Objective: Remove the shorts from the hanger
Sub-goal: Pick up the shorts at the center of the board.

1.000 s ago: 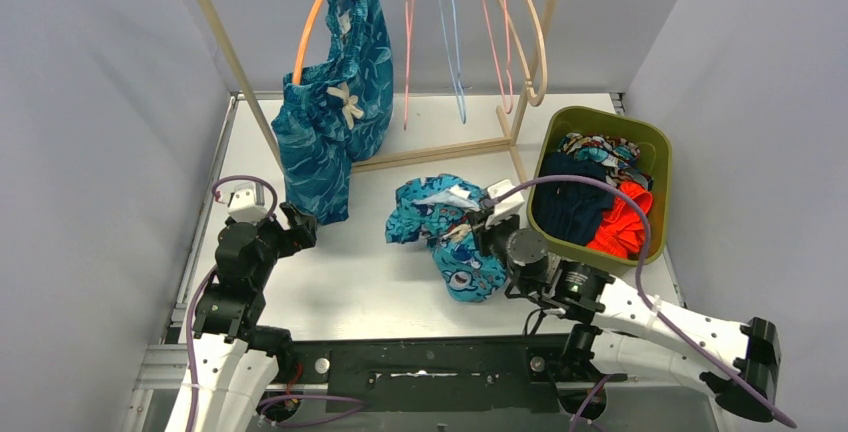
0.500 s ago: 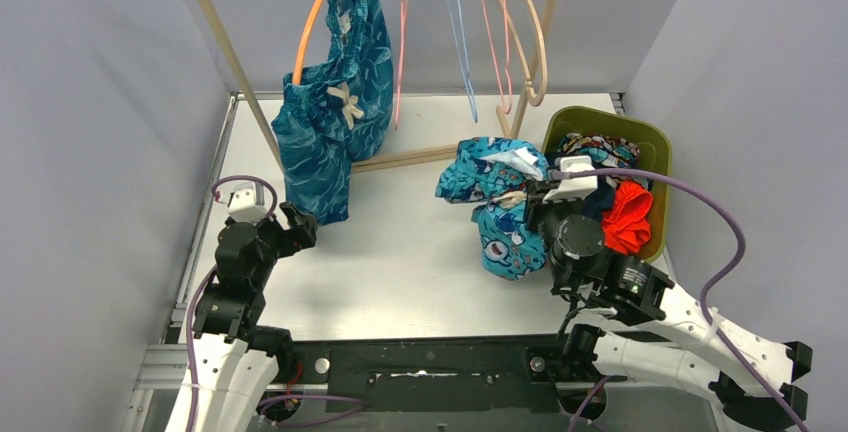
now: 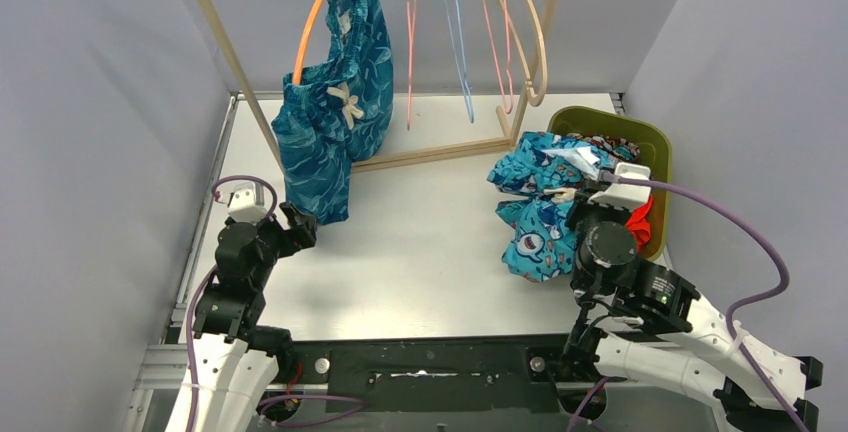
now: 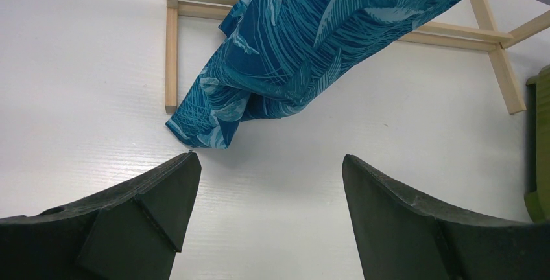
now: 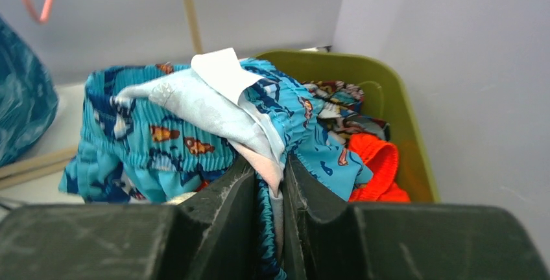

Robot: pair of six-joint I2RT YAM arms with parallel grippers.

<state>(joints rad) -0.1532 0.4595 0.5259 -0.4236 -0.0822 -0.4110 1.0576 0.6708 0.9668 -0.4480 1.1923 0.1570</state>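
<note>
- The white table (image 3: 420, 252) is boxed in by plain grey walls (image 3: 100, 152) on the left, back and right.
- A wooden rack (image 3: 232, 57) stands across the far end, with its base bars flat on the table.
- The teal shorts (image 3: 330, 122) hang on an orange hanger (image 3: 308, 32) at the left end of the rail. Their hem drops low beside the foot of the rack's left post; whether it touches the table I cannot tell.
- Bare hangers (image 3: 455, 42) hang further right on the same rail.
- A green bin (image 3: 655, 147) sits far right, close to the right wall, with orange-red shorts (image 3: 640, 217) inside.
- The right gripper (image 5: 269, 170) has its jaws clamped on the cartoon shorts (image 3: 540, 212). The bundle is held at the bin's left rim, partly over the bin and partly hanging outside it above the table.
- The left gripper (image 4: 269, 163) is low over the table just short of the teal hem, jaws wide apart and holding nothing.
- Open white surface runs between the left gripper and the cartoon shorts, and from the rack's base bar to the near edge.
- The bin takes up the far right edge.
</note>
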